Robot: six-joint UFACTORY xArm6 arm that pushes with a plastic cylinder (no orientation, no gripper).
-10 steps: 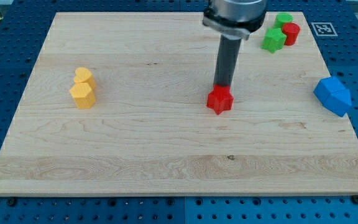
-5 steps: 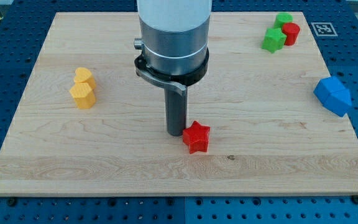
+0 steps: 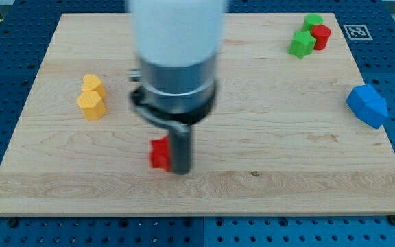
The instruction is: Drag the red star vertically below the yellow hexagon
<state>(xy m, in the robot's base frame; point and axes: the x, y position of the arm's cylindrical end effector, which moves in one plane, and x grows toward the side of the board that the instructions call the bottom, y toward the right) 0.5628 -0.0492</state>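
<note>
The red star lies on the wooden board, below the middle and left of centre, blurred by motion. My tip touches its right side, and the rod hides part of the star. The yellow hexagon sits at the view's left, well up and to the left of the star, with a yellow heart-like block touching it from above.
Two green blocks and a red cylinder cluster at the top right. A blue block sits at the board's right edge. The arm's thick body hides the board's middle.
The red star has slid left and down from the board's centre. My tip has moved from the star's upper side to its right side and travels left with it.
</note>
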